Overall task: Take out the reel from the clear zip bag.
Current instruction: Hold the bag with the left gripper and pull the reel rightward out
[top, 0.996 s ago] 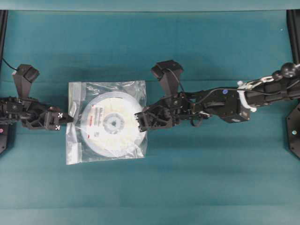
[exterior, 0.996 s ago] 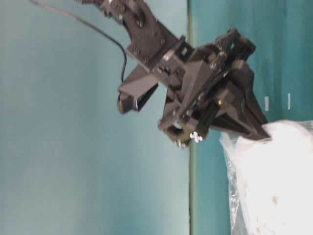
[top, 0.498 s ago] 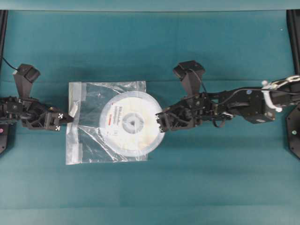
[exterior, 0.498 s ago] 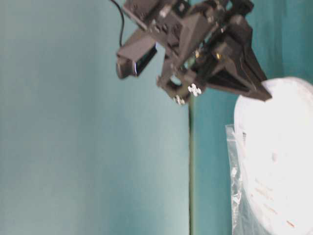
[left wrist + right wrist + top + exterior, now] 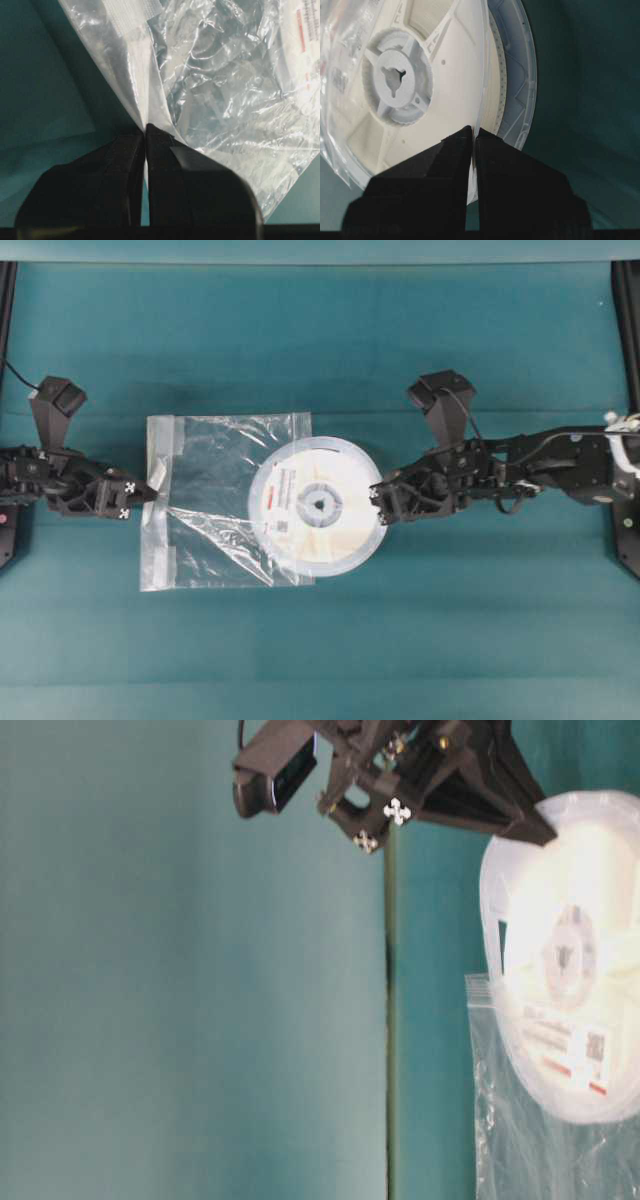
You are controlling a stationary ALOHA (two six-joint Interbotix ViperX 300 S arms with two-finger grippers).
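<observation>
The reel (image 5: 318,506) lies on the teal table (image 5: 420,340), more than half out of the clear zip bag (image 5: 215,502); only its left part is under the plastic at the open right edge of the bag. The right gripper (image 5: 377,505) is closed on the right rim of the reel, and in the right wrist view the two black fingers (image 5: 445,175) pinch the thin translucent flange between them. The left gripper (image 5: 143,494) is closed on the left edge of the bag, near the white tape patches (image 5: 166,437); in the left wrist view its fingers (image 5: 120,165) press together on a fold of the crinkly plastic. The label with the red stripe (image 5: 280,505) faces up, left of the grey hub (image 5: 320,505)
</observation>
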